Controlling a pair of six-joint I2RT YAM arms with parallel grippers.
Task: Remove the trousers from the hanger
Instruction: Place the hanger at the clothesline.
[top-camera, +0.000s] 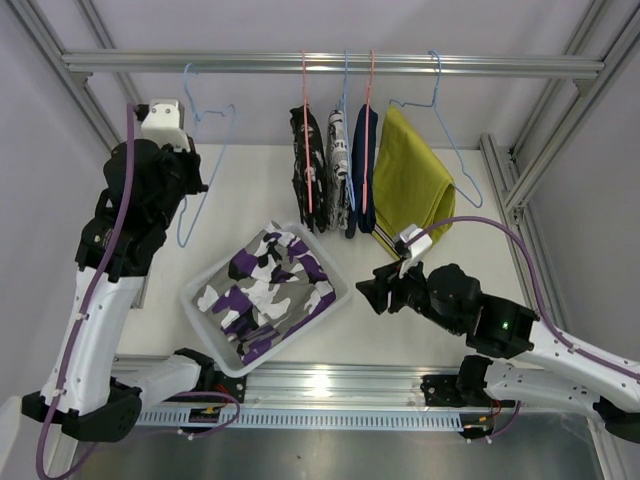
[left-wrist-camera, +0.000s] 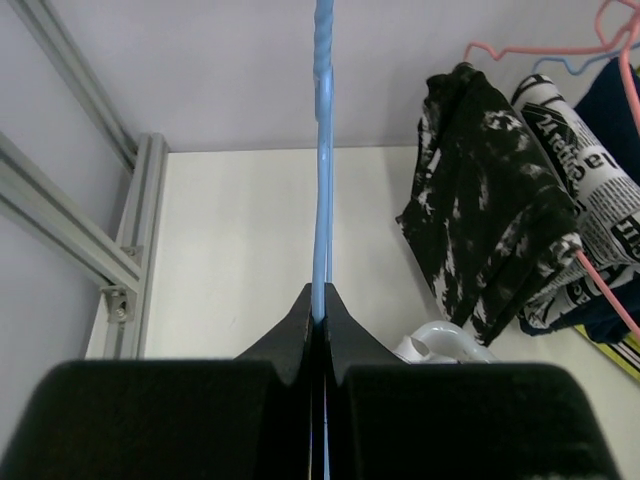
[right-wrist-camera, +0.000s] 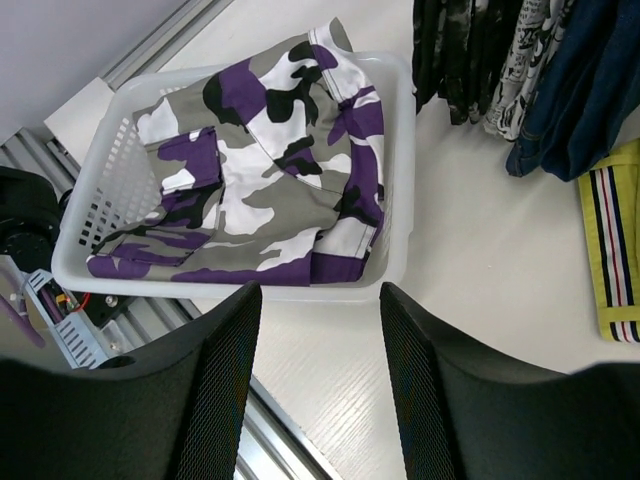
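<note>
The purple-grey-white camouflage trousers (top-camera: 268, 285) lie folded in a white basket (top-camera: 205, 335), also in the right wrist view (right-wrist-camera: 260, 170). Four pairs hang from the rail: black-and-white splotched (top-camera: 303, 170), white with black print (top-camera: 338, 150), navy (top-camera: 364, 165) and mustard yellow (top-camera: 410, 180). My left gripper (top-camera: 196, 178) is shut on the wire of an empty blue hanger (left-wrist-camera: 322, 150) that hangs at the rail's left; the jaws (left-wrist-camera: 322, 300) pinch it. My right gripper (top-camera: 372, 293) is open and empty (right-wrist-camera: 320, 300), well above the table just right of the basket (right-wrist-camera: 395, 200).
A metal rail (top-camera: 500, 66) spans the back, with frame posts at both sides (top-camera: 515, 180). Pink and blue hangers (top-camera: 306, 130) carry the hanging pairs. An aluminium beam (top-camera: 330, 385) runs along the near table edge. The mustard pair's striped waistband (right-wrist-camera: 615, 250) rests near the table.
</note>
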